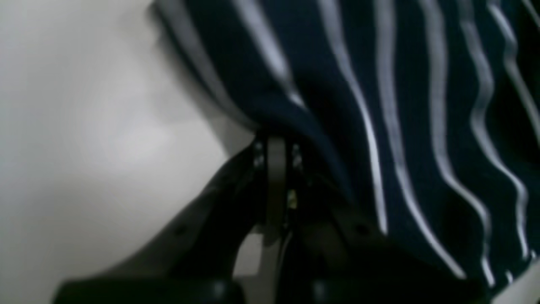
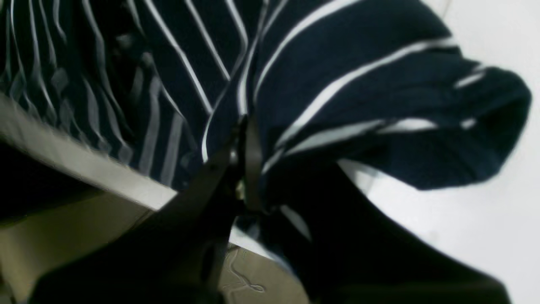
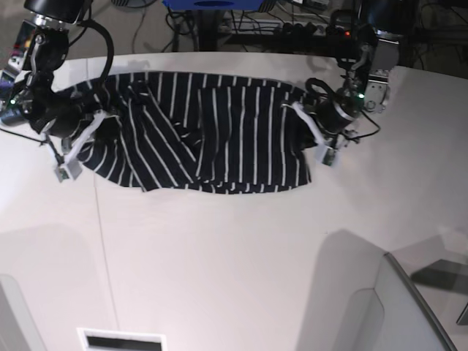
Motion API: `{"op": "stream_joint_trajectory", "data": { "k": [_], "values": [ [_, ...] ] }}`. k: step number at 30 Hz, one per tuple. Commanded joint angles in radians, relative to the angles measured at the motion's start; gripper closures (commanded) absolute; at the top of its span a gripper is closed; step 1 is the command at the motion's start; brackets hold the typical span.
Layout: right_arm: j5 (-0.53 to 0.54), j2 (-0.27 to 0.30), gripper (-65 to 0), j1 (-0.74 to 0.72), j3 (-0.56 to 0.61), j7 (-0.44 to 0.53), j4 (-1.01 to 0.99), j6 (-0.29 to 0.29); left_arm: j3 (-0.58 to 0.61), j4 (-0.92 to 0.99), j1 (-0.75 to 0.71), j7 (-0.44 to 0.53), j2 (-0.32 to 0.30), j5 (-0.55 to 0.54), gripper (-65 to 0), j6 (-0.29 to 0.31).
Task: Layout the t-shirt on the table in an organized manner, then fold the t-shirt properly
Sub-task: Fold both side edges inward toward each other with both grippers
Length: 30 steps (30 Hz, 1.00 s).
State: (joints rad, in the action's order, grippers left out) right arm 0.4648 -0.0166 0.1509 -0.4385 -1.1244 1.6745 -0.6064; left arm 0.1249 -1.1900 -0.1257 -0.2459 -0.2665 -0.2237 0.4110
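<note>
The dark navy t-shirt (image 3: 212,131) with thin white stripes lies crumpled and wide across the far half of the white table (image 3: 234,248). My left gripper (image 1: 276,141) is at the shirt's right edge in the base view, its fingers pressed together with striped fabric (image 1: 422,105) draped over the tips. At the shirt's left edge, my right gripper (image 2: 247,124) is shut on a bunched fold of the fabric (image 2: 358,97), close to the table's edge (image 2: 84,164). The left grip sits just above the tabletop, the right one higher.
Cables and equipment (image 3: 278,29) crowd the space behind the table's far edge. A thin seam line (image 3: 99,219) runs down the tabletop at the left. A pale grey boxy object (image 3: 395,307) stands at the near right, and a slot (image 3: 121,340) shows at the near edge.
</note>
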Motion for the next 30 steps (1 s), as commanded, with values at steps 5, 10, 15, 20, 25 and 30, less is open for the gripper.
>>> {"op": "stream_joint_trajectory", "data": {
  "k": [5,10,15,20,25,30],
  "values": [
    [0.018,0.031,-0.5,-0.006,0.040,-0.010,0.094,0.119,0.072,-0.043,0.013,-0.069,0.029,0.020,0.0,0.009],
    [0.019,0.033,-0.5,-0.003,0.224,-0.010,0.161,0.247,0.077,-0.069,0.033,-0.073,0.062,0.020,0.0,0.009],
    [0.024,0.022,-0.5,-0.007,0.396,-0.009,0.184,0.391,0.077,-0.069,0.068,-0.126,0.068,0.020,0.0,0.009],
    [0.022,-0.018,-0.5,-0.009,0.514,-0.009,0.192,0.464,0.077,-0.069,0.080,-0.126,0.066,0.020,0.0,0.009],
    [0.019,-0.049,-0.5,-0.021,0.582,-0.009,0.186,0.515,0.077,-0.069,0.076,-0.126,0.062,0.020,0.0,0.009],
    [0.019,-0.053,-0.5,-0.057,0.631,0.027,0.135,0.572,0.077,-0.070,0.071,-0.125,0.062,0.020,0.0,0.009]
  ]
}}
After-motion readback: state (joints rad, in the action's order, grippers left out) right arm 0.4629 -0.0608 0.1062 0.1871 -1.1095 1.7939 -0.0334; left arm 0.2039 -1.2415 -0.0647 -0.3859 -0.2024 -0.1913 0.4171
